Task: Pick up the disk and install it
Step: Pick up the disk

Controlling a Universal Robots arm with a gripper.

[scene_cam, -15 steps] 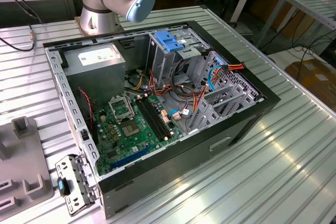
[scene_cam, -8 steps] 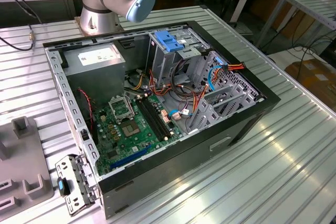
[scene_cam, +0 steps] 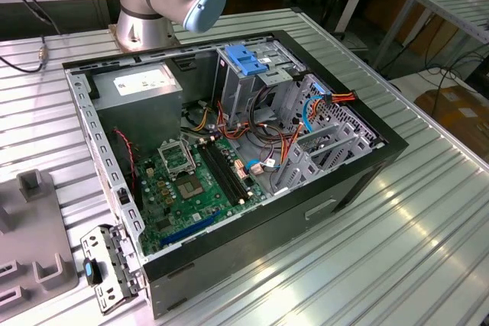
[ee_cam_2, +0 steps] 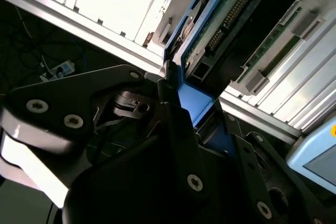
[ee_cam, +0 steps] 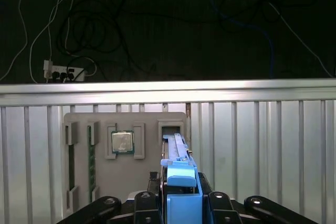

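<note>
In the first wrist view the disk (ee_cam: 177, 153) stands on edge at a slot of a grey fixture tray (ee_cam: 144, 179), its thin metal side and blue carrier frame facing the camera. My gripper (ee_cam: 181, 195) sits over its near end, black fingers (ee_cam: 155, 196) pressed against both sides of the blue frame. In the second wrist view the disk (ee_cam_2: 223, 11) shows its green circuit board and connector beside the blue frame, with my gripper (ee_cam_2: 193, 106) shut on that frame. I cannot tell whether the disk is lifted clear of the slot.
The open computer case (scene_cam: 359, 181) lies on the ribbed metal table, with a drive cage with a blue handle (scene_cam: 248, 59) at its far end and the motherboard (scene_cam: 187, 185) inside. The fixture tray also holds a processor (ee_cam: 122, 141) and memory sticks (ee_cam: 90, 156). The table's edge rail (ee_cam: 168, 87) lies beyond.
</note>
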